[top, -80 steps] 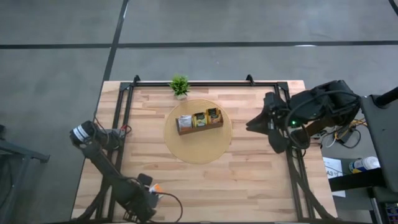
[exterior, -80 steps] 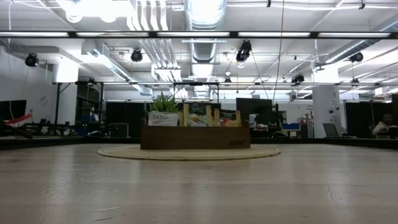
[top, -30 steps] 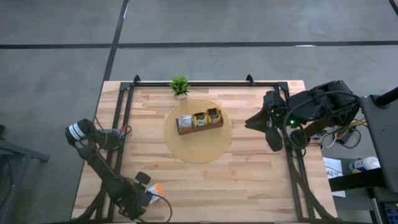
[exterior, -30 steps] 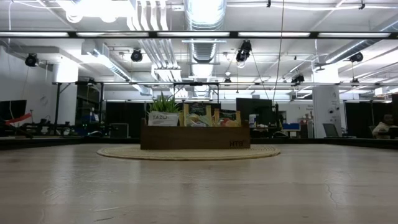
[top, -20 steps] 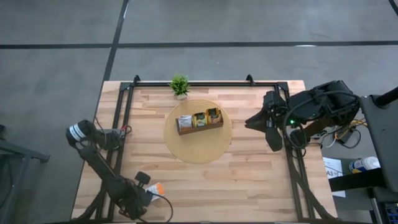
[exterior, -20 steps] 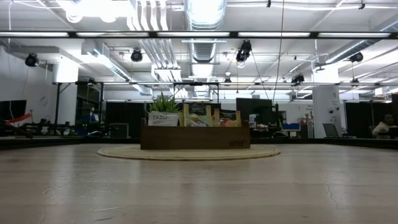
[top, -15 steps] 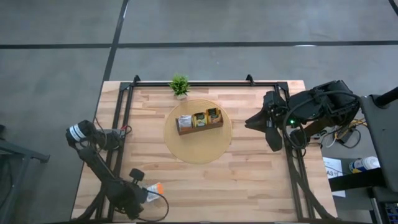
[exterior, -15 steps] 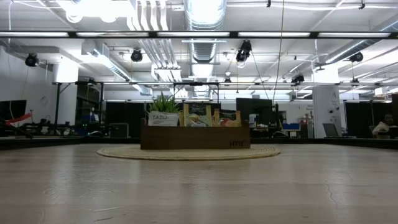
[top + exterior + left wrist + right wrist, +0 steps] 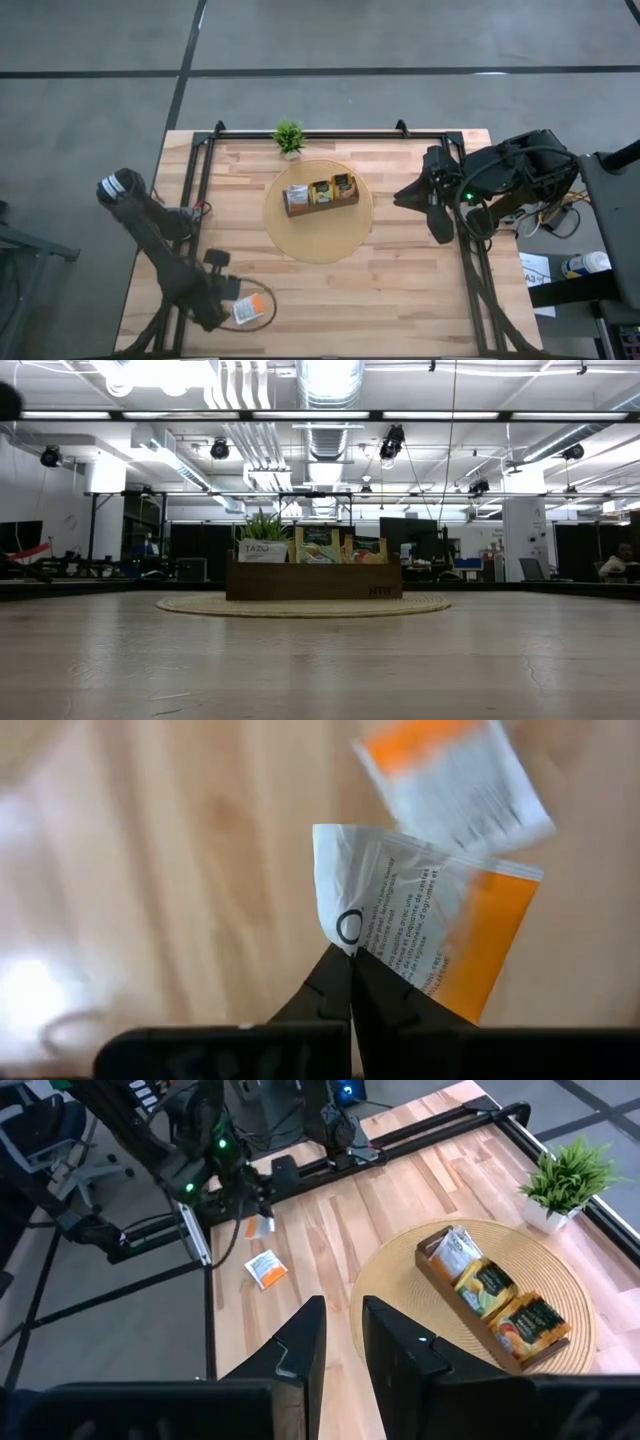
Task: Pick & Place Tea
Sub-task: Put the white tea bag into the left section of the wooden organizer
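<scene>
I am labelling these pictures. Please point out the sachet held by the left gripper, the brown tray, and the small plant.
held sachet [image 9: 430, 925]: left wrist view, its printed white face.
brown tray [image 9: 320, 207]: high view, its near wall.
small plant [image 9: 289, 136]: high view, its leaves.

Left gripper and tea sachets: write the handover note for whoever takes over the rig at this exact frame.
Left gripper: shut on a white-and-orange sachet, pinched at its corner above the near-left part of the table.
Right gripper: open, holding nothing, waiting at the table's right edge.
A second white-and-orange sachet lies loose on the wood near the left arm.
The brown tray sits on the round mat and already holds sachets in all three compartments.
Left to do: carry the held sachet to the tray, then fetch the loose one.
</scene>
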